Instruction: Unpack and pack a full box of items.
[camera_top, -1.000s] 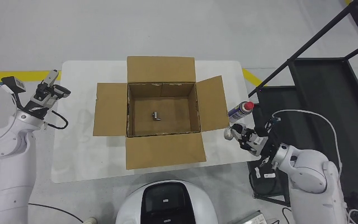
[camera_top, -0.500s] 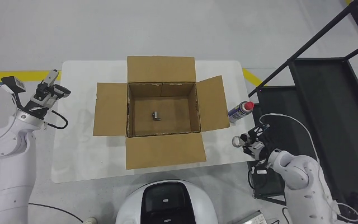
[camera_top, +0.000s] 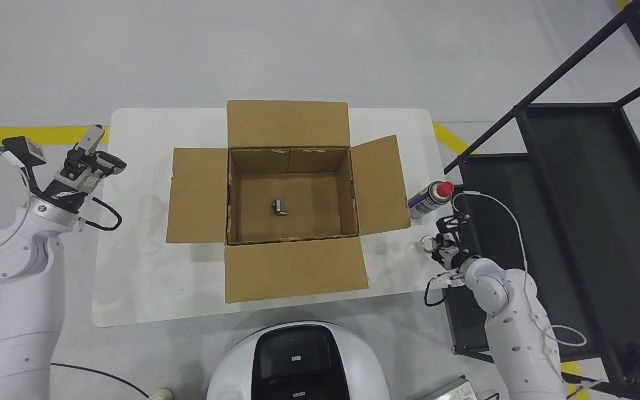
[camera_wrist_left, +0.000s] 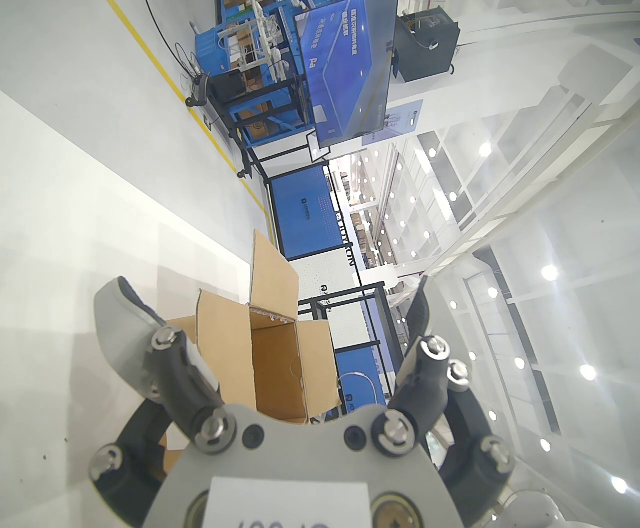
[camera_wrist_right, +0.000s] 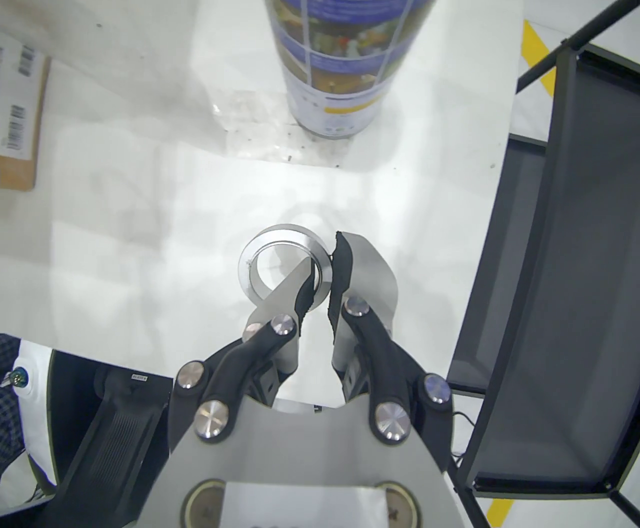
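**R pincer clamped on metal ring near desk's right edge**

Cardboard box (camera_top: 290, 125) sits mid-desk, all 4 flaps folded out flat. Inside, on the bottom, one small metal part (camera_top: 279, 207), roughly centre. Spray can (camera_top: 430, 198) w/ red cap stands on the desk (camera_top: 140, 270) just beside the box's right flap.

Right pincer (camera_wrist_right: 322, 270) is near the desk's right edge, close to the can, on the robot's side of it. Its jaws are narrow and pinch the wall of a metal ring (camera_wrist_right: 280, 234), one finger inside the ring, the other outside. Can't tell whether the ring touches the desk or hangs just above it.

Left pincer (camera_wrist_left: 270, 310) is by the desk's far-left corner, well apart from the box, jaws spread wide w/ nothing between them.

Black rack (camera_top: 560, 200) stands on the floor right of the desk
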